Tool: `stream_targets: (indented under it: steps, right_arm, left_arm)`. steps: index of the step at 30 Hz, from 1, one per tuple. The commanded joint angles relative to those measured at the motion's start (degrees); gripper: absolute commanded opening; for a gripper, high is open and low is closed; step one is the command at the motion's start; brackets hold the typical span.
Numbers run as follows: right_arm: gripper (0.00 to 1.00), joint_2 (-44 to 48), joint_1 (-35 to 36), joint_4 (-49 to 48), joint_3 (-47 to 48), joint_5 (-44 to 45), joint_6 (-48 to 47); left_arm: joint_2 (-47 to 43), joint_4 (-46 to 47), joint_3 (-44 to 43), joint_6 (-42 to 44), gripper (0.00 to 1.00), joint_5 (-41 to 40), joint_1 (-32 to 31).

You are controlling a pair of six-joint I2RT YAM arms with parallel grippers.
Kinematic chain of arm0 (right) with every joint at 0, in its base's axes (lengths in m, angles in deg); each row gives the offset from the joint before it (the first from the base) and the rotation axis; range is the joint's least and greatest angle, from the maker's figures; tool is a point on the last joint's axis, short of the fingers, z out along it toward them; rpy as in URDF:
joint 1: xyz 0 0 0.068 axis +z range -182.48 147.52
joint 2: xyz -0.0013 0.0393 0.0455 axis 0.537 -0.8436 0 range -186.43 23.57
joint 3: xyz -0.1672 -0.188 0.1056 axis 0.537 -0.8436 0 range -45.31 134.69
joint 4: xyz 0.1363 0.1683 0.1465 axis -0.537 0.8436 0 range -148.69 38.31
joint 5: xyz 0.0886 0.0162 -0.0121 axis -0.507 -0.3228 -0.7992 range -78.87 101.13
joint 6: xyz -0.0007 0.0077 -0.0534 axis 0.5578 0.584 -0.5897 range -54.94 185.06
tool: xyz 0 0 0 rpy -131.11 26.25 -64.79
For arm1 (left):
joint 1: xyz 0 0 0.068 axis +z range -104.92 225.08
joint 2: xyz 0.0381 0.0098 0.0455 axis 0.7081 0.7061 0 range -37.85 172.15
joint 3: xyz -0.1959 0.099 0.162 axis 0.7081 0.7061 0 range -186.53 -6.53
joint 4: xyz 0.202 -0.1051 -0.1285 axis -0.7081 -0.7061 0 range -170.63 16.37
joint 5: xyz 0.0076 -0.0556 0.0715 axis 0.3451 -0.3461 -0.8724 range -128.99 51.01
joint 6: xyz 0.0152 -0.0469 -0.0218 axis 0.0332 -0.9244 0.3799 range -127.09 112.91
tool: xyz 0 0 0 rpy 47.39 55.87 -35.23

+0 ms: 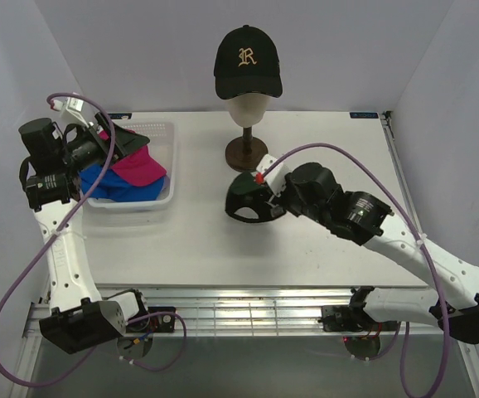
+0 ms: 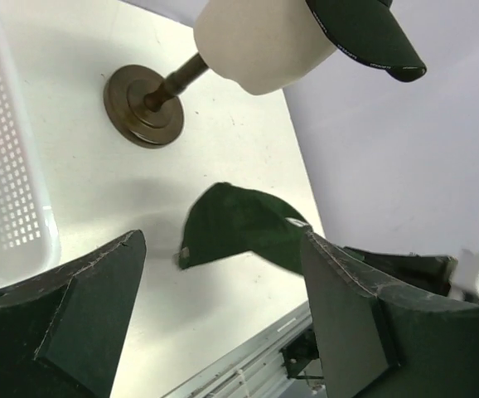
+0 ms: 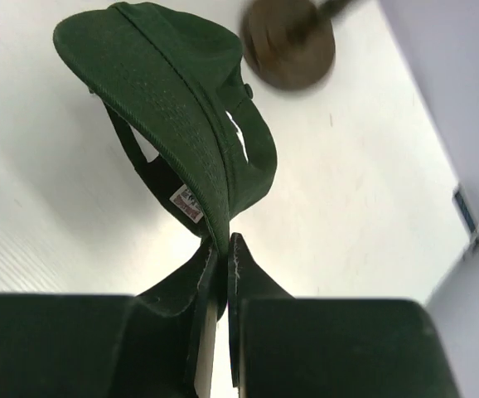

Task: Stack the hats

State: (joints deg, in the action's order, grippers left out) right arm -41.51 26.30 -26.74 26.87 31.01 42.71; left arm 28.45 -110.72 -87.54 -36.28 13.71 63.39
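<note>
My right gripper (image 3: 224, 243) is shut on the rim of the dark green cap (image 3: 177, 108) and holds it well above the table, in front of the stand; it also shows in the top view (image 1: 248, 199) and the left wrist view (image 2: 239, 228). A black cap (image 1: 247, 61) with a gold letter sits on the cream mannequin head (image 1: 249, 108). A magenta cap (image 1: 136, 168) and a bright blue cap (image 1: 119, 189) lie in the white basket (image 1: 163, 133). My left gripper (image 1: 111, 143) hangs open and empty over the basket, its fingers (image 2: 90, 290) wide apart.
The mannequin's brown round base (image 1: 246, 154) stands at the back centre of the white table, close behind the green cap. The basket sits at the table's left. White walls enclose the left, back and right sides.
</note>
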Motion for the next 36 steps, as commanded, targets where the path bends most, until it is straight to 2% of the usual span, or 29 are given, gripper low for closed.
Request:
stream_targets:
  steps: [1,5,6,7,9,11,12,14,15,16,18,20,22,24,26,29,31,36]
  right_arm:
    - [0.08,3.8,-8.8,16.7,0.0,1.0,6.7]
    - [0.08,2.9,-21.0,17.5,2.5,7.4,3.6]
    - [0.08,1.8,-27.3,17.1,3.8,7.6,2.4]
    - [0.08,-1.3,-30.7,15.7,5.2,8.4,0.6]
    - [0.08,-5.4,-39.0,14.6,12.3,8.4,-1.2]
    - [0.08,-12.1,-43.6,12.2,18.8,7.5,-3.0]
    - [0.08,-14.6,-44.2,11.6,27.0,7.2,-3.3]
    - [0.08,-22.3,-44.5,10.8,36.9,7.0,-4.7]
    - [0.08,-25.1,-44.5,10.6,47.9,6.8,-4.9]
    - [0.08,-30.0,-44.5,10.1,52.8,5.3,-5.2]
    - [0.08,-33.3,-43.7,5.9,61.5,3.5,-5.9]
    - [0.08,-33.7,-42.4,-0.1,60.5,1.8,-8.4]
    - [0.08,-31.5,-40.6,-12.2,53.6,1.2,-11.6]
    - [0.08,-31.6,-39.3,-22.2,51.7,1.7,-13.7]
    - [0.08,-34.8,-37.6,-25.9,55.4,1.7,-17.2]
    - [0.08,-40.3,-33.2,-33.7,59.9,1.2,-28.1]
    - [0.08,-41.4,-31.1,-41.6,57.7,0.3,-35.5]
    - [0.08,-45.2,-27.5,-47.4,58.8,0.2,-38.7]
  left_arm:
    - [-1.6,-1.7,-3.2,4.2,0.86,-2.8,0.2]
    - [-1.3,-2.2,-4.8,5.4,0.86,-4.3,0.2]
    - [-1.3,-2.1,-5.0,5.5,0.86,-4.4,0.2]
    - [-1.2,-2.1,-5.0,5.5,0.86,-4.4,0.2]
    - [-1.1,-2.0,-5.2,5.4,0.86,-4.4,0.3]
    - [-1.0,-2.1,-5.4,5.5,0.86,-4.6,0.3]
    - [-1.0,-2.2,-5.4,5.6,0.86,-4.7,0.3]
    - [-0.9,-2.1,-5.4,5.9,0.86,-4.8,0.2]
    - [-0.9,-2.1,-5.3,6.0,0.86,-4.9,0.2]
    - [-0.9,-2.0,-5.0,6.0,0.86,-4.9,0.3]
    - [-1.0,-1.9,-4.7,6.0,0.86,-4.8,0.5]
    - [-1.3,-1.7,-4.2,6.1,0.86,-4.7,0.6]
    - [-1.4,-1.7,-4.0,6.2,0.86,-4.6,0.7]
    - [-1.4,-1.7,-3.6,6.3,0.86,-4.5,0.8]
    - [-1.4,-1.6,-3.2,6.3,0.86,-4.3,0.8]
    - [-1.9,-1.3,-2.2,6.2,0.86,-4.1,0.9]
    - [-2.1,-1.1,-1.9,6.2,0.86,-4.0,1.0]
    - [-2.6,-0.7,-1.2,6.0,0.86,-3.3,1.1]
